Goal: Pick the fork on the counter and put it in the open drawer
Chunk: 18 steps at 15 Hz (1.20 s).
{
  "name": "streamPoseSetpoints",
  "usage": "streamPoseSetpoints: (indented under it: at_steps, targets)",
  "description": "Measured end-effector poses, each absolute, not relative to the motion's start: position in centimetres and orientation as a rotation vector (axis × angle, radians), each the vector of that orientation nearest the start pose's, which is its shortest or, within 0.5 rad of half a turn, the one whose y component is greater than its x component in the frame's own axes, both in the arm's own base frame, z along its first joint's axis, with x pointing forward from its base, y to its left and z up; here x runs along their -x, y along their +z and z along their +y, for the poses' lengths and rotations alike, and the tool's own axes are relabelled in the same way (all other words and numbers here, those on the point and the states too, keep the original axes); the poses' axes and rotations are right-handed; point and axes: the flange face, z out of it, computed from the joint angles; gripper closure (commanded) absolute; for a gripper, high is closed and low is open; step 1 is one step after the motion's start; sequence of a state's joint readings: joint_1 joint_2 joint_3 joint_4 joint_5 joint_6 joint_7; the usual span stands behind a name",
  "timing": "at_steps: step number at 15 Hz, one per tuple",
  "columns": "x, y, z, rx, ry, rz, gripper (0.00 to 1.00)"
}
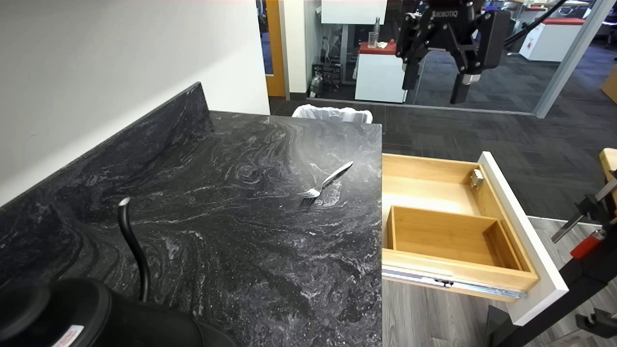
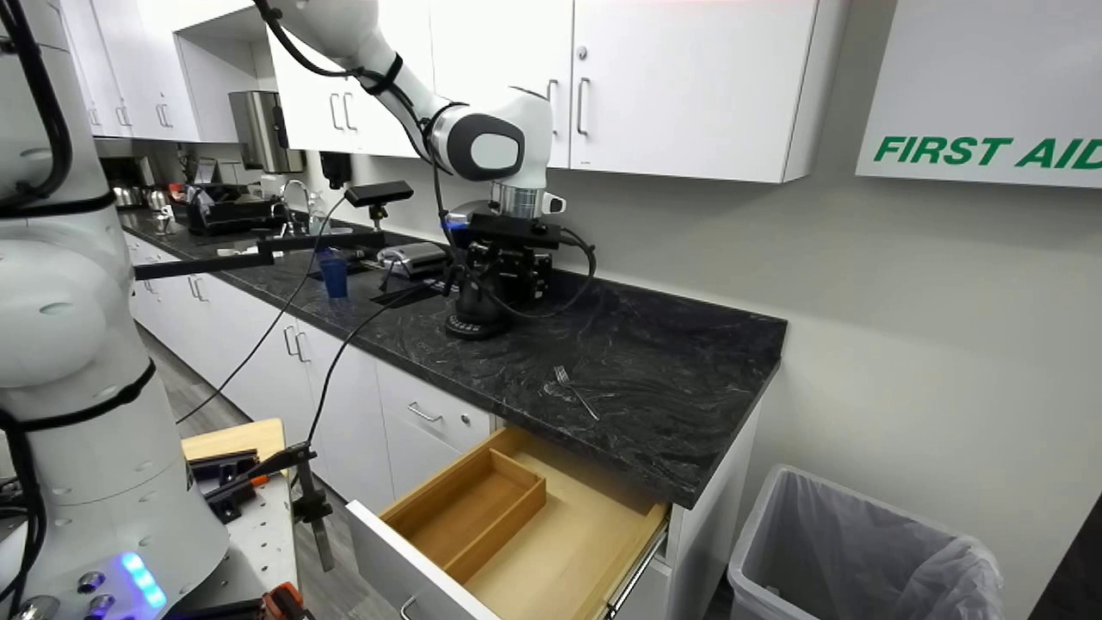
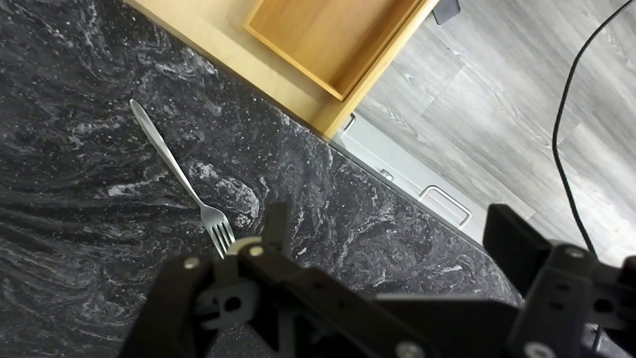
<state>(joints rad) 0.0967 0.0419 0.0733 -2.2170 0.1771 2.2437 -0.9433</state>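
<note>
The silvery fork [image 1: 328,181] lies flat on the dark marble-patterned counter [image 1: 231,226]. It also shows in an exterior view [image 2: 578,394] and in the wrist view [image 3: 166,153]. The light-wood drawer [image 1: 523,231] stands open below the counter's edge; it also shows in an exterior view [image 2: 594,542] and in the wrist view [image 3: 218,35]. My gripper [image 1: 435,87] is raised well above the counter, open, with nothing between its fingers. In the wrist view, my gripper [image 3: 390,223] has the fork's tines by its left finger. In an exterior view [image 2: 508,280] its fingertips are hard to make out.
A smaller wooden box [image 2: 491,495] sits inside the drawer on one side. A black appliance with a curved dark rod [image 1: 132,241] stands on the counter. A lined bin [image 2: 861,551] stands past the counter's end. White wall cabinets [image 2: 689,86] hang above the counter. Cables hang from the arm.
</note>
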Motion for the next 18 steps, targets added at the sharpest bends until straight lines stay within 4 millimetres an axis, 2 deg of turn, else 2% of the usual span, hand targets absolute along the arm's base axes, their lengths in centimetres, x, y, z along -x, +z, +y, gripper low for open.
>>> streamPoseSetpoints:
  at_steps: [5,8,11,15,18]
  targets:
    - [-52.3,35.6,9.5,2.631,-0.053,-1.461,0.00]
    - [-52.8,34.5,9.2,2.568,-0.033,-1.576,0.00]
    - [-54.4,32.8,8.3,2.471,-0.031,-1.733,0.00]
    - [-57.5,29.9,6.5,2.346,-0.072,-1.935,0.00]
    - [-59.8,28.6,6.0,2.266,-0.123,-2.043,0.00]
